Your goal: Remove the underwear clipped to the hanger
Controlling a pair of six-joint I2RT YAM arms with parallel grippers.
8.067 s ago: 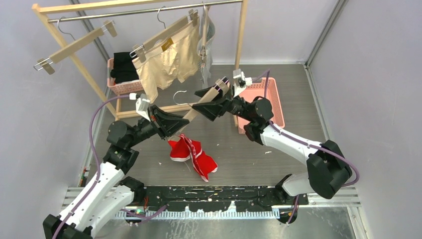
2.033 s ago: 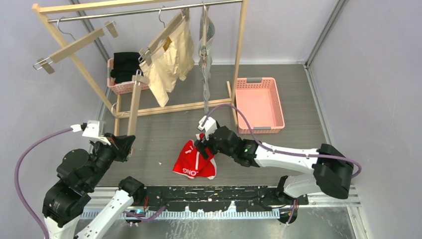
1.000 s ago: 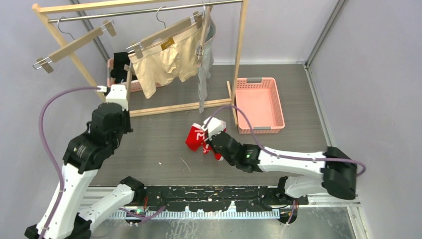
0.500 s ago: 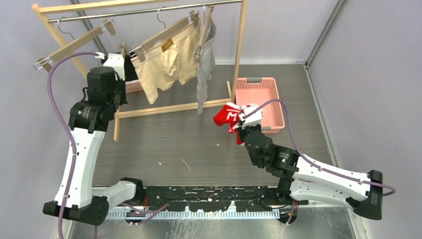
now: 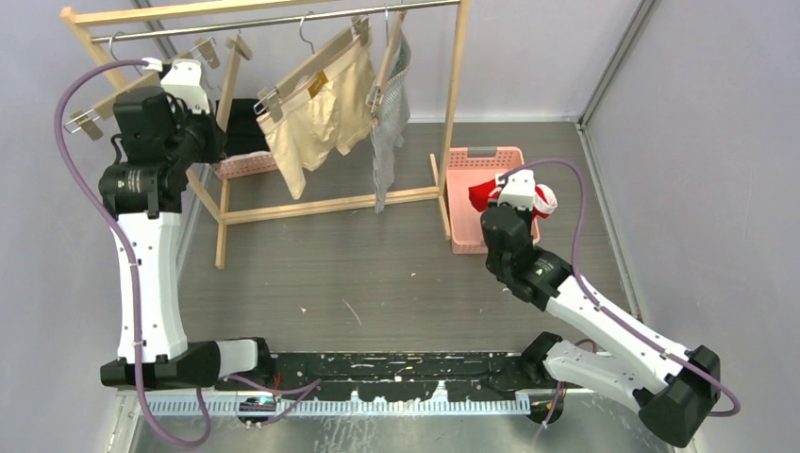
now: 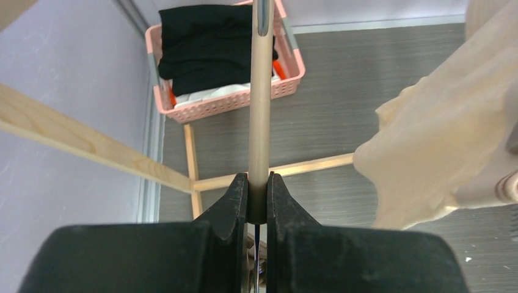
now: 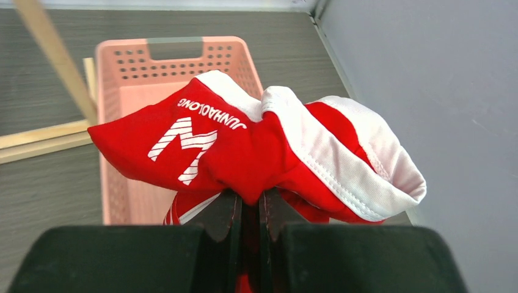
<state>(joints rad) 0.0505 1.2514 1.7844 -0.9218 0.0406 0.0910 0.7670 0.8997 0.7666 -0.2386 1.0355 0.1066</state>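
1. At the far left, up by the rail of the wooden rack [image 5: 274, 19], a wooden clip hanger [image 5: 141, 90] hangs on a slant.
2. The left gripper [image 6: 258, 201] is raised high beside it. Its jaws are pinched tight on the wooden bar of a second hanger [image 6: 259, 110], which stands almost upright out of the grip.
3. Down behind the rack's left leg sits a small pink basket [image 6: 226, 101] with folded black clothes [image 6: 214, 43] in it.
4. Next along the rail, the cream briefs [image 5: 316, 118] are clipped by the waistband to a hanger that tilts up to the right.
5. Just to their right, the grey striped briefs [image 5: 389, 132] hang from their own hanger, seen edge-on. I cannot tell whether the two pairs touch.
6. Past the rack's right post, a larger pink basket [image 5: 467, 241] rests on the grey surface.
7. The right gripper [image 7: 250, 210] is over that basket, its jaws nearly together and clamped on a fold of the red briefs [image 7: 244, 146]. The pair is bunched up in the air, with white trim and white lettering showing. Its right-hand part bulges out past the basket's rim toward the wall.
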